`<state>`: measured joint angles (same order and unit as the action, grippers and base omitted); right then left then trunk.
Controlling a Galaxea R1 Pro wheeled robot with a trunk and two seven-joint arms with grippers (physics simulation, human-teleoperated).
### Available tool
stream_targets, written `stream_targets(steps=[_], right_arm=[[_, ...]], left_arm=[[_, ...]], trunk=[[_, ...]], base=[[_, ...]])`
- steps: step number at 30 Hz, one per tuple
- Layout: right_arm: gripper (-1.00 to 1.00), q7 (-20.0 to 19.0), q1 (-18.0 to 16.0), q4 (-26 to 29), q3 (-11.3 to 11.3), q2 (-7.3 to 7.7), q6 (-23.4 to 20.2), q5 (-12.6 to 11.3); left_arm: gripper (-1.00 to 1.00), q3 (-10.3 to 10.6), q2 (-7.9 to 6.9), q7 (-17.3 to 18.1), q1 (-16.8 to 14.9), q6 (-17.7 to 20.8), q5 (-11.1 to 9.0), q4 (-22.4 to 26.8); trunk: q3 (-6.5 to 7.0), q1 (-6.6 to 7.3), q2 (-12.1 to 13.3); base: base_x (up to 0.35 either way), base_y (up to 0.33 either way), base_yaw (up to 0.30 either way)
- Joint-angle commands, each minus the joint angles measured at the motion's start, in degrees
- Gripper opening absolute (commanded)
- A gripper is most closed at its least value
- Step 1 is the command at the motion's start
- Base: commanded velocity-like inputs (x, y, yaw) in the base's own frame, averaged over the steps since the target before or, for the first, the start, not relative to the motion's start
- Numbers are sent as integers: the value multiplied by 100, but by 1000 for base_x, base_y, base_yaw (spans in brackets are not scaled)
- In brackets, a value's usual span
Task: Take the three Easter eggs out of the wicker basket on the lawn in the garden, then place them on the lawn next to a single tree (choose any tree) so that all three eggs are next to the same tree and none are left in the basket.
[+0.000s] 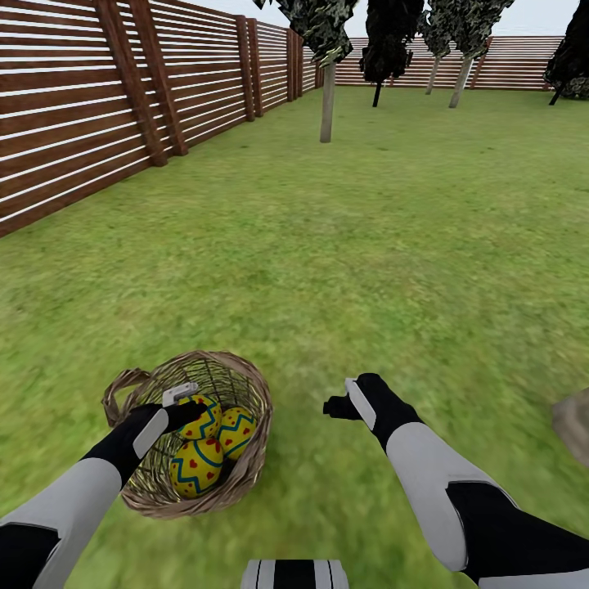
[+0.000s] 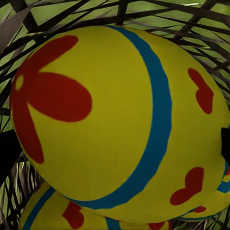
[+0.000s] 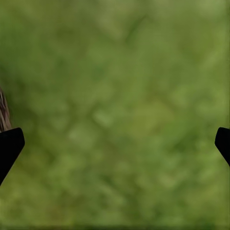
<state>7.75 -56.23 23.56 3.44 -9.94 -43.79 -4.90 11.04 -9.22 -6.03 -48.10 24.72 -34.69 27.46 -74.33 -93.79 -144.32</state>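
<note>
The wicker basket (image 1: 249, 384) sits on the lawn (image 1: 368, 245) at my lower left. Three Easter eggs lie in it: one at the top left (image 1: 204, 419), one at the right (image 1: 238, 431), one at the front (image 1: 195, 469). My left gripper (image 1: 190, 403) reaches into the basket at the top-left egg. In the left wrist view that egg (image 2: 115, 115) looms close between the wide-apart black fingertips (image 2: 7, 155), so the gripper is open. My right gripper (image 1: 338, 406) hangs open over bare grass, right of the basket.
A brown slat fence (image 1: 82, 123) runs along the left and back. A straight grey trunk (image 1: 327, 102) stands far ahead, with darker trees (image 1: 384, 49) behind it. A grey rock (image 1: 574, 425) lies at the right edge. Open grass stretches ahead.
</note>
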Motion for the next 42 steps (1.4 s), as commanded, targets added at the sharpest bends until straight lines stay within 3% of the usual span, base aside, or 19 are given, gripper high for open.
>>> stream_targets(steps=[1, 29, 42], right_arm=[[100, 51, -2, 8, 34, -6, -16, -51], [100, 51, -2, 8, 34, -6, -16, -47], [100, 51, -2, 8, 34, -6, -16, -49]], left_arm=[[-100, 49, -10, -59, 3, 23, -20, 6], [-100, 48, -10, -39, 3, 15, -20, 12], [-100, 48, -10, -39, 3, 23, -20, 8]], trunk=[[-5, 0, -1], [-5, 0, -1], [61, 8, 3]], base=[[0, 0, 0], [0, 0, 0], [0, 0, 0]])
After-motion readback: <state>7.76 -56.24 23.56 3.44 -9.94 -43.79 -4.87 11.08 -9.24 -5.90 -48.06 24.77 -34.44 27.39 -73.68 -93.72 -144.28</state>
